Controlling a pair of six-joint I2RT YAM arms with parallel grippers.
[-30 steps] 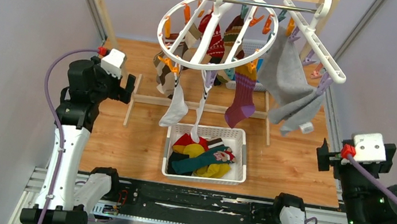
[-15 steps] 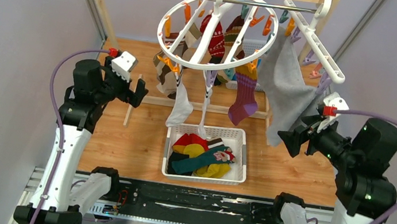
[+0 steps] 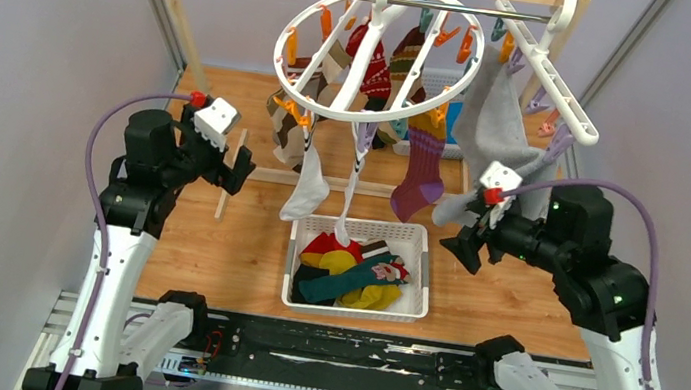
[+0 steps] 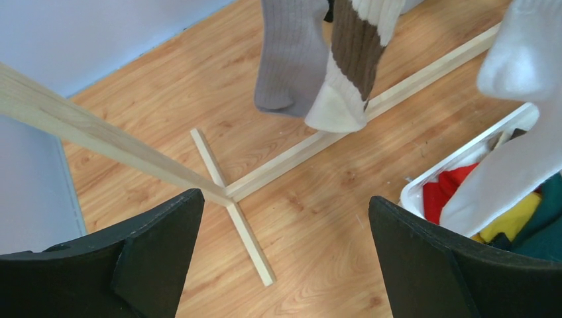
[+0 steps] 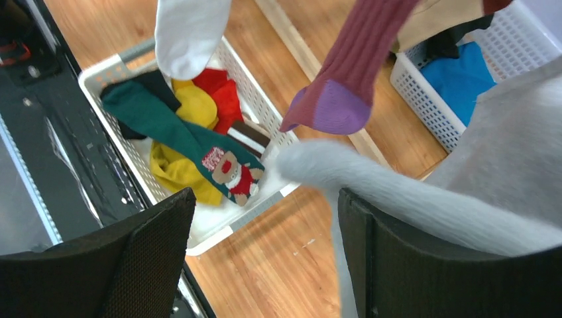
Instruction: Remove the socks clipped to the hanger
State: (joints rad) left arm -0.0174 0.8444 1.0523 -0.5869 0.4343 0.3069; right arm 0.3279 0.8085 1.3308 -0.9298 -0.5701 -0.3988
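Note:
The round white hanger (image 3: 364,115) hangs from the wooden rail with socks clipped to it: a white sock (image 3: 305,190), a purple-orange sock (image 3: 421,170), a red patterned sock (image 3: 378,70) and a brown-cream one (image 3: 284,132). My left gripper (image 3: 243,163) is open, left of and below these socks. In the left wrist view the gripper (image 4: 285,202) is empty, with a grey sock (image 4: 291,59) and a brown-cream sock (image 4: 351,73) ahead. My right gripper (image 3: 461,246) (image 5: 265,195) is open below the purple sock (image 5: 351,79). The grey cloth (image 5: 504,165) brushes its right finger.
A white basket (image 3: 299,249) of loose socks stands under the hanger. Behind the rack stands a second basket (image 5: 424,93). The straight clip rack (image 3: 557,92) holds the large grey cloth (image 3: 502,125). The wooden rack's post (image 3: 174,11) and foot bar (image 4: 245,232) lie near my left gripper.
My right arm swung down and leftwards from the right edge to just below the grey cloth and purple sock. My left gripper shifted slightly right toward the hanging socks. Both stayed open.

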